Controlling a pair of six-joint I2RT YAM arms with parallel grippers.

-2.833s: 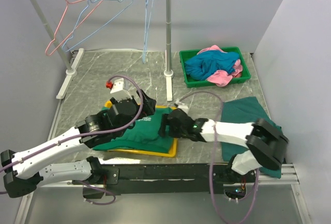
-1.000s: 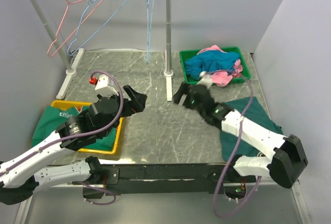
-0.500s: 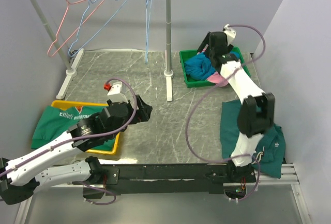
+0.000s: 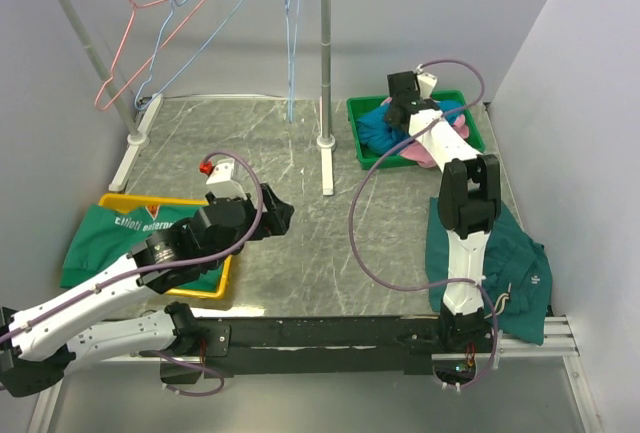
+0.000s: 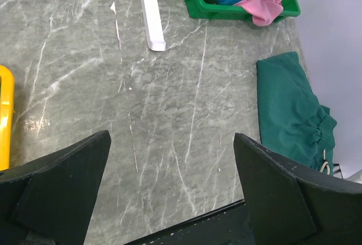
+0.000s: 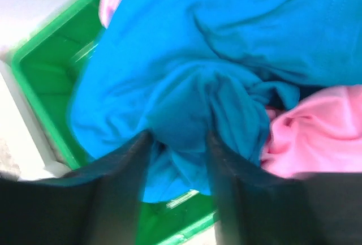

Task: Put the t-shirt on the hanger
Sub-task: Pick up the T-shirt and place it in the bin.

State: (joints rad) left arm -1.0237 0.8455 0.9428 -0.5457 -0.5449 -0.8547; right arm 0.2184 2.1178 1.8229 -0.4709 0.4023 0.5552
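The teal-blue t-shirt [image 4: 378, 129] lies crumpled in the green bin [image 4: 362, 158] at the back right. My right gripper [image 4: 398, 113] reaches down into the bin. In the right wrist view its fingers [image 6: 119, 188] press from both sides on a raised fold of the t-shirt [image 6: 226, 47], and my right gripper [image 6: 178, 143] is closing on that fold. A light-blue wire hanger [image 4: 290, 48] hangs edge-on from the rail, another hanger [image 4: 195, 33] further left. My left gripper [image 4: 275, 215] hovers open over mid-table; in its wrist view my left gripper [image 5: 171, 140] holds nothing.
A pink garment [image 4: 445, 138] shares the bin. A pink-red hanger [image 4: 125, 43] hangs at the rail's left. The rail's white post [image 4: 326, 73] stands beside the bin. A yellow tray [image 4: 225, 278] holds a dark green shirt [image 4: 100, 238]. Dark green cloth [image 4: 500, 253] lies at front right.
My right arm swung from mid-table up to the green bin and dipped into it, and its jaws narrowed onto the blue cloth. The left arm shifted slightly and stays open.
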